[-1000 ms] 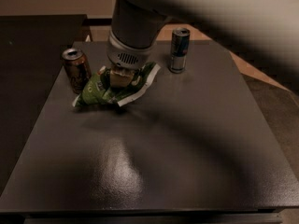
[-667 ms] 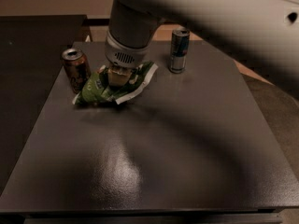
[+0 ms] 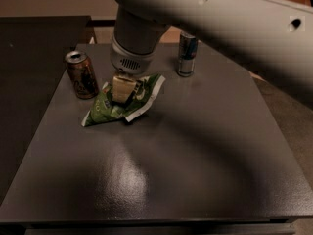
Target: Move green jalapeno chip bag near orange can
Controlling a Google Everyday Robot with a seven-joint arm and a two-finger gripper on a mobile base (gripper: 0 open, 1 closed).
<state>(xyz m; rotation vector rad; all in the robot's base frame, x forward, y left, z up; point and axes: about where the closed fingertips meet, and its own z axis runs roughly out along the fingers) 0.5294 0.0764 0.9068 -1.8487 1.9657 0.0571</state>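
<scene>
The green jalapeno chip bag (image 3: 110, 109) lies crumpled on the dark table (image 3: 195, 155), at the back left. The orange can (image 3: 81, 75) stands upright just left of it, a small gap away. My gripper (image 3: 123, 88) comes straight down from the big grey wrist onto the middle of the bag. Its tan fingers are apart, not pinching the bag's foil. The bag's white-edged right corner (image 3: 155, 82) sticks up beside the gripper.
A slim silver-and-blue can (image 3: 187, 54) stands upright at the back, right of the gripper. My arm crosses the top right of the view. A second dark table (image 3: 34, 43) sits to the left. The floor shows at the right.
The gripper and the bag have sunk a little toward the table. The bag's left tip now lies lower and nearer the front. Both cans have stayed put.
</scene>
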